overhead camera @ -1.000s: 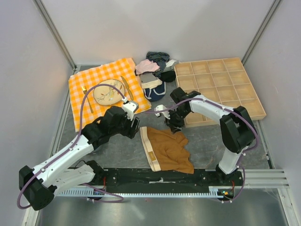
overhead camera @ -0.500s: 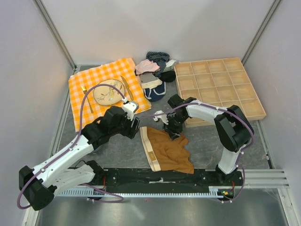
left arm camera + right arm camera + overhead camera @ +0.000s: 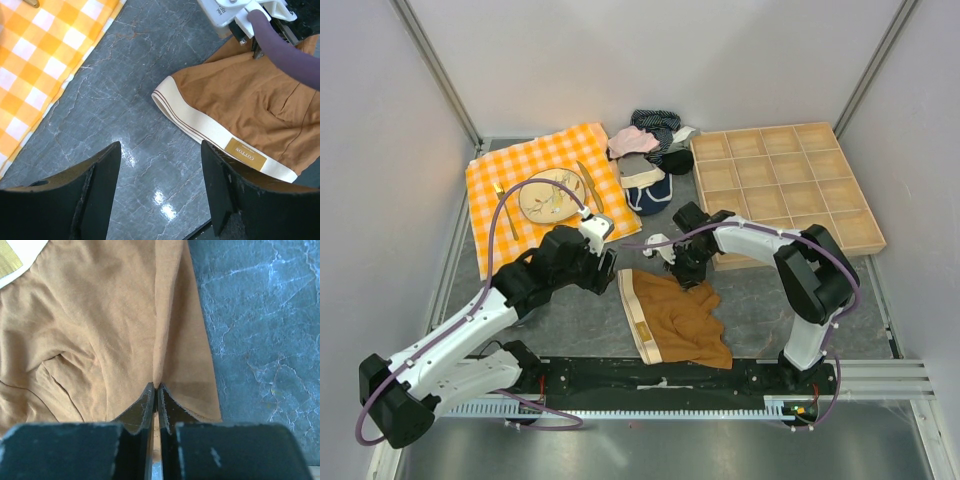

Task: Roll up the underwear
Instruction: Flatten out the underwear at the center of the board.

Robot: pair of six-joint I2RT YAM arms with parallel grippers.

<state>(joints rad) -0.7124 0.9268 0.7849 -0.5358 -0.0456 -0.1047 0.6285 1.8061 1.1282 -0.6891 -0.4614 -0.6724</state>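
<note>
The right gripper [image 3: 155,388] is pinching the underwear [image 3: 100,315]. Its fingers are pressing together on a raised crease of rust-brown fabric near the garment's edge, just beside bare grey worktop [image 3: 260,330]. Only the right wrist view is showing this pinch. From above, the dark gripper body is hiding the fingertips, and the gripper is sitting at the 12 o'clock corner of the garment.

The left gripper [image 3: 160,150] is hanging spread over bare worktop and holding nothing. In its own view the cream waistband [image 3: 200,125] is lying at 3 o'clock, clear of both fingers. That view alone is making the gold COTTON label [image 3: 245,154] legible, and a purple cable [image 3: 280,45] is crossing the top right corner.

The top view is showing the underwear lying flat near the arm bases, with its waistband running along the 9 o'clock side. An orange checked cloth [image 3: 490,185] carrying a plate [image 3: 552,195] is lying at 10 o'clock from the garment. A heap of garments [image 3: 650,150] is lying at 12 o'clock, and a wooden compartment tray [image 3: 790,180] at 1 o'clock.
</note>
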